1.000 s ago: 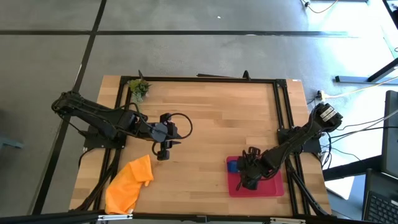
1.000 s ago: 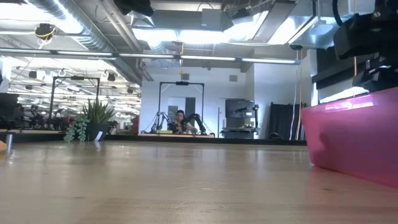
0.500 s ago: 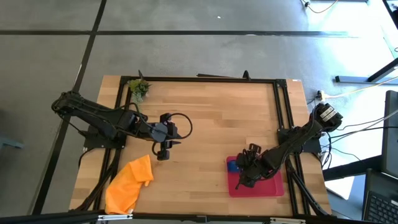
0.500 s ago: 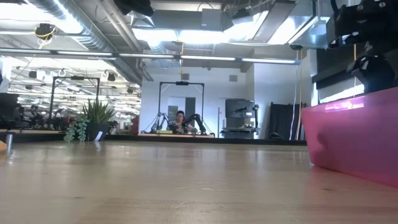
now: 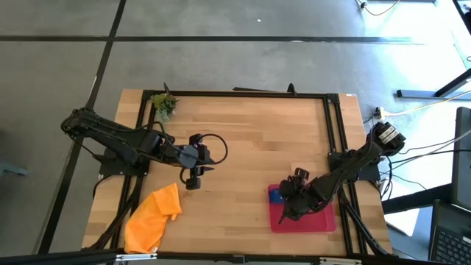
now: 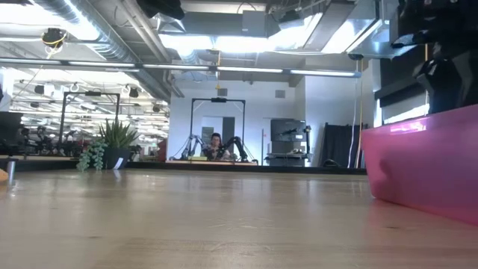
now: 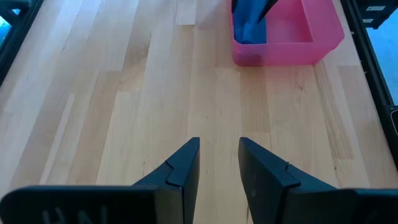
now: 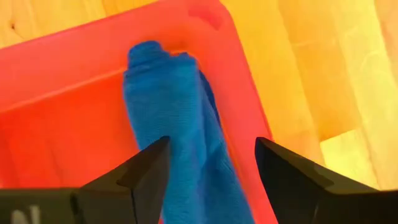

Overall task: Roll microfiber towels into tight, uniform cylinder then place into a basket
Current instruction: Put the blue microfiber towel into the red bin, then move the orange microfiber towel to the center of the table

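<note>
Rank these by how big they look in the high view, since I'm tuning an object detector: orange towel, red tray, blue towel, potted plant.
1. Red tray, though the right arm covers part of it.
2. Orange towel, close to the tray, so this order is unsure.
3. Potted plant.
4. Blue towel, only partly visible.

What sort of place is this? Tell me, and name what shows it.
Probably a robotics lab or open workshop: bare ceiling ducts, another arm rig across the room, and a wooden table framed in black rails.

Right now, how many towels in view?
2. Blue towel lies rolled in the red tray under the right end effector; orange towel lies unrolled near the table's front-left.
</note>
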Controlling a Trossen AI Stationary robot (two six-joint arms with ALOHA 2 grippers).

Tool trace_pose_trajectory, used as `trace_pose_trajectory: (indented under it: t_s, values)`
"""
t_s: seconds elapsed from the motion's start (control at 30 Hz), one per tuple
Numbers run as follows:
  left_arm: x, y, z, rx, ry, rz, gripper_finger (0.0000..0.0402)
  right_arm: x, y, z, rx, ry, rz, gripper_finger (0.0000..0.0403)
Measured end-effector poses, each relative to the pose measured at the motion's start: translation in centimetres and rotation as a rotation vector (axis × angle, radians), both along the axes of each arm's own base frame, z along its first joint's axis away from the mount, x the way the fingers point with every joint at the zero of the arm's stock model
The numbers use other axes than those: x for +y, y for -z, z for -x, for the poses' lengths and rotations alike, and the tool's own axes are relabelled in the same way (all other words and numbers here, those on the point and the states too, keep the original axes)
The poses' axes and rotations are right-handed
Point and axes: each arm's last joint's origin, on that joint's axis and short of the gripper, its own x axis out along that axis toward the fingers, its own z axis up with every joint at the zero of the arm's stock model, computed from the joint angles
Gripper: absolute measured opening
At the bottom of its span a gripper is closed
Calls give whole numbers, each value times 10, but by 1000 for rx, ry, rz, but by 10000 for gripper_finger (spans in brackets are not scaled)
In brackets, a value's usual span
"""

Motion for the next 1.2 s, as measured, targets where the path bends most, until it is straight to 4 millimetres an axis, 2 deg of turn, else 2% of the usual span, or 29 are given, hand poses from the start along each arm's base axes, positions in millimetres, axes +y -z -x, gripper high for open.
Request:
trace_pose_trajectory:
  t_s: [0.53, 0.7, 0.93, 1.03, 1.2]
  values:
    - [0, 0, 0, -1, -23, 25, 102, 5, -40, -11, -71, 18, 73, 234]
    - [0, 6, 7, 88, -181, 207, 102, 6, -60, -14, -93, 62, 77, 234]
    - [-14, 20, 33, 337, -468, 426, 102, 0, -79, -21, -147, 168, 80, 234]
    - [-26, 21, 42, 403, -532, 517, 102, -5, -87, -27, -157, 176, 75, 234]
    - [-48, 25, 48, 410, -605, 573, 102, -23, -101, -39, -129, 172, 19, 234]
